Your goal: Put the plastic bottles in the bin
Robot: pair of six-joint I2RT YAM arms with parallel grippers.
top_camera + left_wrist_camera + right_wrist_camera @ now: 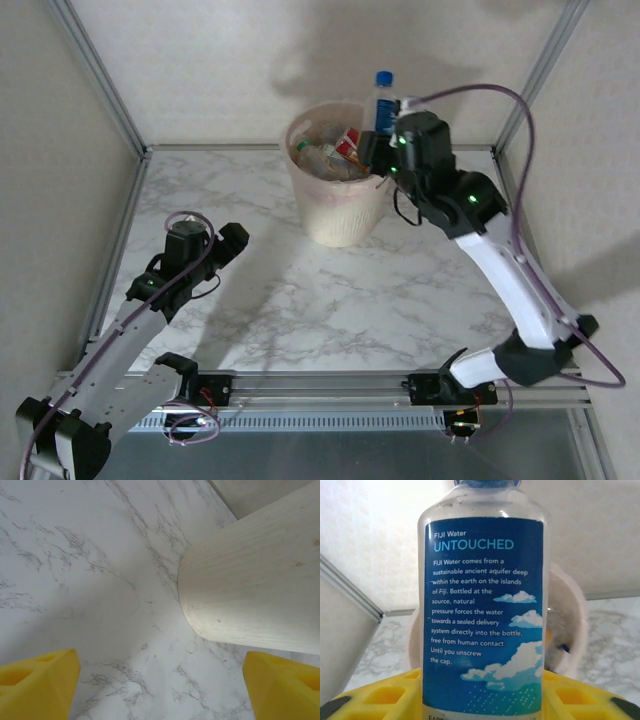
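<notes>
Bottles (333,150) already lie heaped in the bin (340,215), and we judge the task nearly done: the one bottle we can see outside it is in the right hand (375,148).

Nearest to us, the left hand (236,242) hovers low over the bench (300,310). Its yellow fingers (40,685) stand well apart with nothing between them, and the bin's wall is just ahead in its wrist view.

Further on, the bin stands upright on the bench. The bottles in it lie at mixed angles, a red-labelled one among them.

At the bin's far right rim, the right hand is opening around the lower part of a clear bottle (482,610) with a blue label. This bottle stands upright, its long axis vertical, with the blue cap (383,78) on top and the base down in the hand. Its label faces the wrist camera. It is above the rim, not inside the bin, and we cannot tell whether it is fully over the mouth.

What is left, in our view, is to finish letting it go
</notes>
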